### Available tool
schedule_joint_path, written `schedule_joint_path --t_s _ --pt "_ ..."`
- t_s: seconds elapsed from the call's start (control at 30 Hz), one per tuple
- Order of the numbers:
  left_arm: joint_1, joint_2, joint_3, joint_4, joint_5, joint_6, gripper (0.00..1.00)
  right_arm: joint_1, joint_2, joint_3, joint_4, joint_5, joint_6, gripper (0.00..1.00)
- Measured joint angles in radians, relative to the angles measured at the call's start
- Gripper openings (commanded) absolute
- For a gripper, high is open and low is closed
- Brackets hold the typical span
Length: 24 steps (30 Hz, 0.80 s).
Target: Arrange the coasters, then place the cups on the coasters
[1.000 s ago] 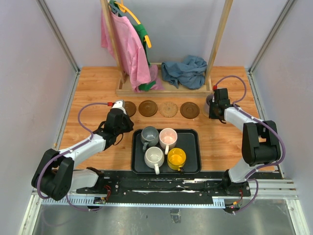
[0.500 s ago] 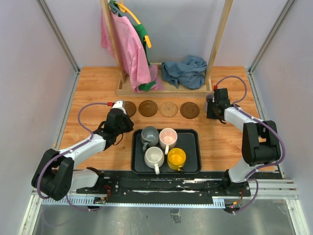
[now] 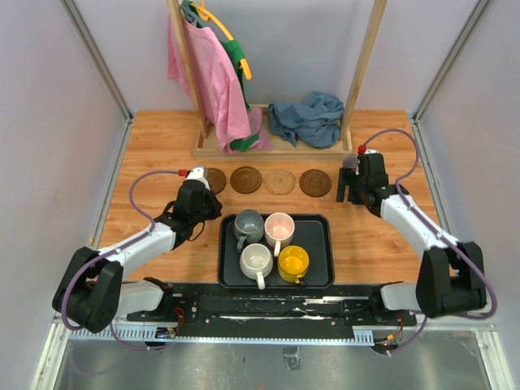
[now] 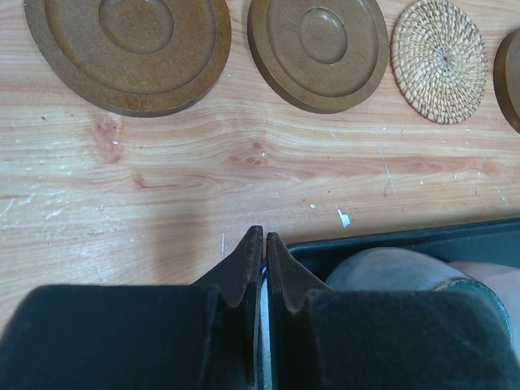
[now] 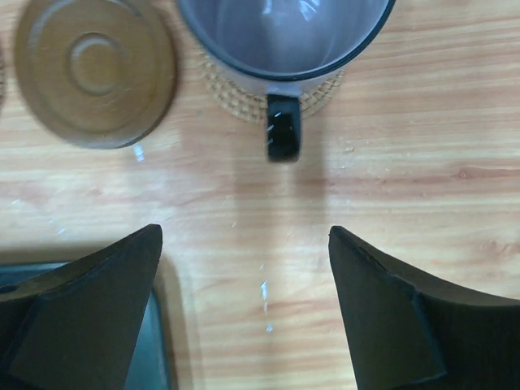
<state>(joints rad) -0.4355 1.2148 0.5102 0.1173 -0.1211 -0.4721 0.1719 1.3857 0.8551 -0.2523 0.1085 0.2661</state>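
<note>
My right claw stands wide open and grips nothing. Just ahead of it, the translucent lavender-grey mug sits on a woven tan round coaster, with its handle pointing toward me. A dark brown wooden coaster lies beside it on the wooden surface. My left claw is closed, tips together and empty, at the left rim of the black rectangular tray. That tray holds the dark grey mug, pale pink mug, white mug and yellow mug.
</note>
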Motion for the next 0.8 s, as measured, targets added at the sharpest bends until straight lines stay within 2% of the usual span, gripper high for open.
schedule_joint_path --t_s 0.2,0.37,0.53,0.8 --pt "0.0 0.0 0.0 0.0 0.005 0.0 0.09 0.123 -0.238 -0.025 -0.099 0.039 0.046 0.88" --pt "0.0 0.0 0.0 0.002 0.015 0.0 0.09 0.193 -0.358 -0.04 -0.184 0.061 0.09 0.87" --pt "0.0 0.005 0.0 0.013 0.031 -0.002 0.09 0.286 -0.406 -0.042 -0.257 0.072 0.124 0.88" --pt "0.0 0.005 -0.004 0.018 0.045 -0.004 0.09 0.454 -0.388 -0.039 -0.317 0.042 0.155 0.92"
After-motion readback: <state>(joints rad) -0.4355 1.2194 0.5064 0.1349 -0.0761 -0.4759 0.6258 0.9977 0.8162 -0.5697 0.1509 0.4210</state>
